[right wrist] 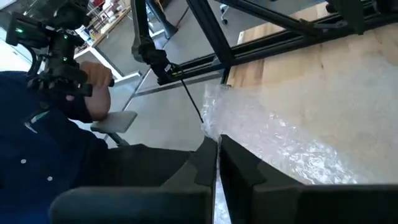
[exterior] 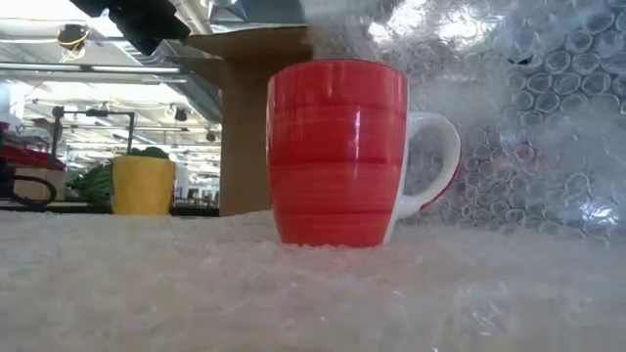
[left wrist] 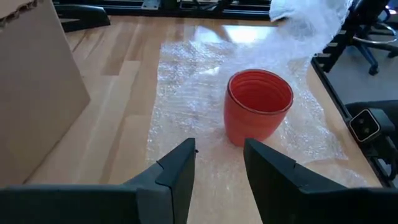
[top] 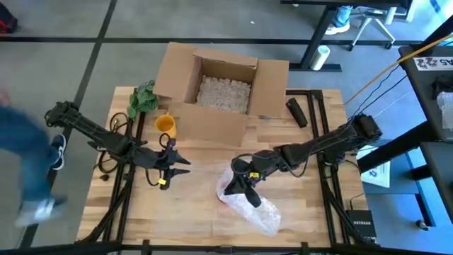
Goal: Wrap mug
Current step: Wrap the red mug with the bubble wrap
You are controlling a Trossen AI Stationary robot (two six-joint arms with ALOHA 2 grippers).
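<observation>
A red mug (left wrist: pixel 258 112) with a white handle (exterior: pixel 435 156) stands upright on a sheet of bubble wrap (left wrist: pixel 193 93) spread on the wooden table. My left gripper (left wrist: pixel 217 162) is open at the mug's left, pointing at it and touching nothing; it also shows in the high view (top: pixel 173 166). My right gripper (top: pixel 241 183) is shut on the wrap and hovers over the mug, hiding it in the high view. Part of the sheet (exterior: pixel 509 108) rises behind the mug. My right gripper pinches an edge of the bubble wrap (right wrist: pixel 214 127) between its two fingers; one layer or several, I cannot tell. That part of the sheet is raised off the table (left wrist: pixel 305 22), while the rest lies flat under the mug.
An open cardboard box (top: pixel 219 85) holding packing fill stands at the far middle. Beside it are a yellow cup (top: pixel 165 125), a green leafy plant and a black object (top: pixel 296 112). A person in blue (top: pixel 28 156) is off the table's left edge.
</observation>
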